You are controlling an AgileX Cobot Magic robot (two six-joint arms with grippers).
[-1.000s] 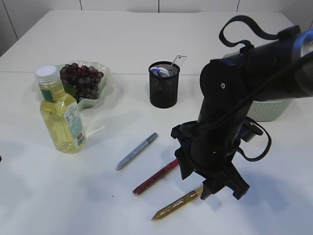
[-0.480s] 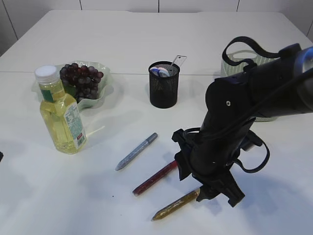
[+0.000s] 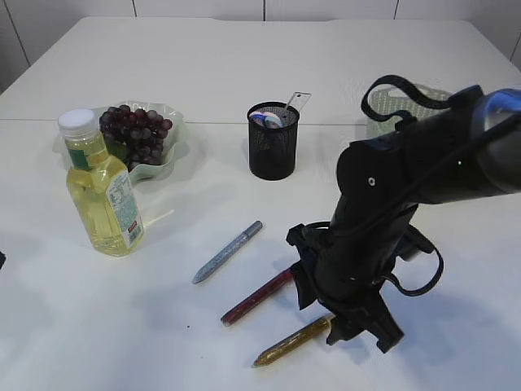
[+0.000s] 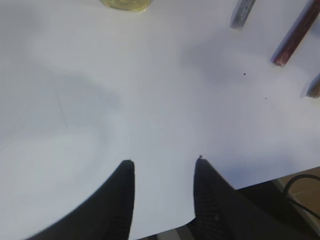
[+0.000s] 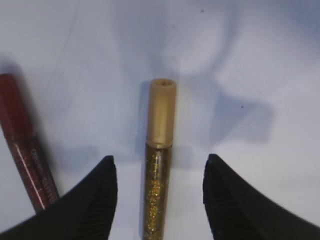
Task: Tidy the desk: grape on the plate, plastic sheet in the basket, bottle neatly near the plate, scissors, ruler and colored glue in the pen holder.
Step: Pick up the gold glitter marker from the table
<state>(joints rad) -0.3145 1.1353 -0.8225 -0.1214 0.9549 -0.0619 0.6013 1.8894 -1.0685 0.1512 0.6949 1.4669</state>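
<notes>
Three glue pens lie slanted on the white counter (image 3: pixel 244 73) in its near middle: a silver glue pen (image 3: pixel 227 252) farthest left, a red glue pen (image 3: pixel 257 296) beside it, and a gold glue pen (image 3: pixel 291 340) nearest the front edge. The right gripper (image 5: pixel 159 192) hangs low over the gold one — in the right wrist view its two dark fingers (image 5: pixel 90 200) stand wide apart on either side of the glittery barrel, with the pale gold cap pointing away past the tips, and neither finger touches it. The red pen lies just left of the left finger there. In the exterior view the black right arm (image 3: pixel 407 179) bends down from the right and hides the far end of the gold pen. The left gripper (image 4: pixel 164 167) shows only in its own wrist view, its fingers partly open over bare counter near the front edge, holding nothing; the bottle's base and the tips of the pens appear along the top of that view. At far left the grapes (image 3: pixel 134 130) sit in a pale green plate (image 3: pixel 175 134), and the bottle (image 3: pixel 99 186) of yellow liquid stands upright just in front of it — close, white cap on. The black mesh pen holder (image 3: pixel 273 142) stands at the far middle with several things in it. A light basket (image 3: pixel 391 102) shows behind the arm at far right.
</notes>
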